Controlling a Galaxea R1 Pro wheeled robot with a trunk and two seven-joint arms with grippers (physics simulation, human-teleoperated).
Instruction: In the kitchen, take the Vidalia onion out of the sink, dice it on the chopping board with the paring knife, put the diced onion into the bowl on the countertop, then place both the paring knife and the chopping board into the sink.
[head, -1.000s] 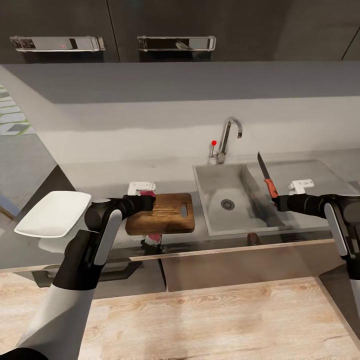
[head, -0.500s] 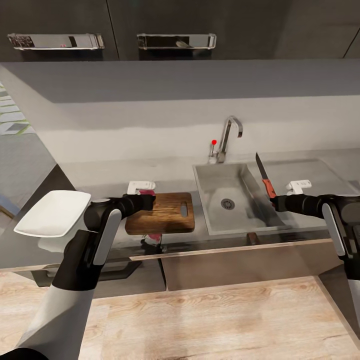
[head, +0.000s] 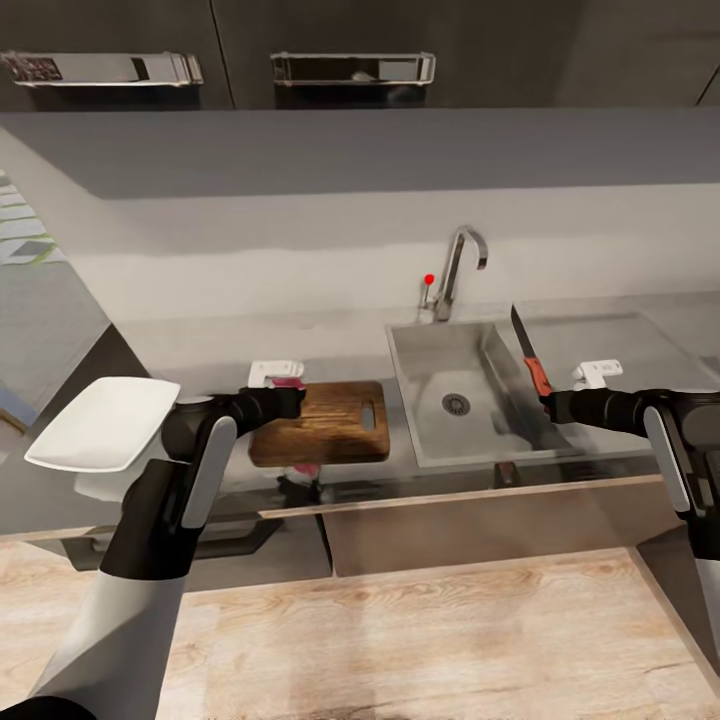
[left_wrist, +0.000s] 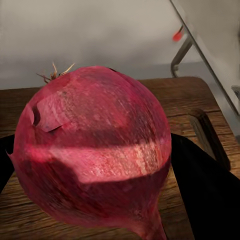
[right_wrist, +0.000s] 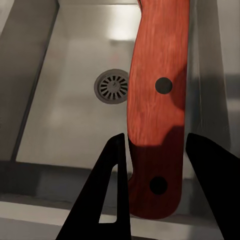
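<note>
My left gripper (head: 292, 397) is shut on the Vidalia onion (head: 289, 382), a pinkish-red bulb held just over the left end of the dark wooden chopping board (head: 335, 425). In the left wrist view the onion (left_wrist: 95, 150) looms large between the dark fingers (left_wrist: 210, 190), with the board (left_wrist: 192, 95) underneath. My right gripper (head: 549, 403) is shut on the paring knife (head: 533, 365), blade pointing up, over the right side of the sink (head: 420, 370). The right wrist view shows the red-orange handle (right_wrist: 157, 110) between the fingers (right_wrist: 112, 190) above the drain (right_wrist: 112, 86). The white bowl (head: 100, 425) sits at the left on the countertop (head: 200, 350).
The curved chrome tap (head: 457, 262) with its red knob (head: 429, 280) stands behind the basin. A steel drainboard (head: 600, 335) lies right of it. Dark wall cabinets with metal handles (head: 352, 68) hang above. Wooden floor (head: 420, 640) runs in front of the counter.
The whole picture has shifted slightly, so the camera moved. The knife and right gripper edged a little left over the sink. The left gripper still holds the onion over the board.
</note>
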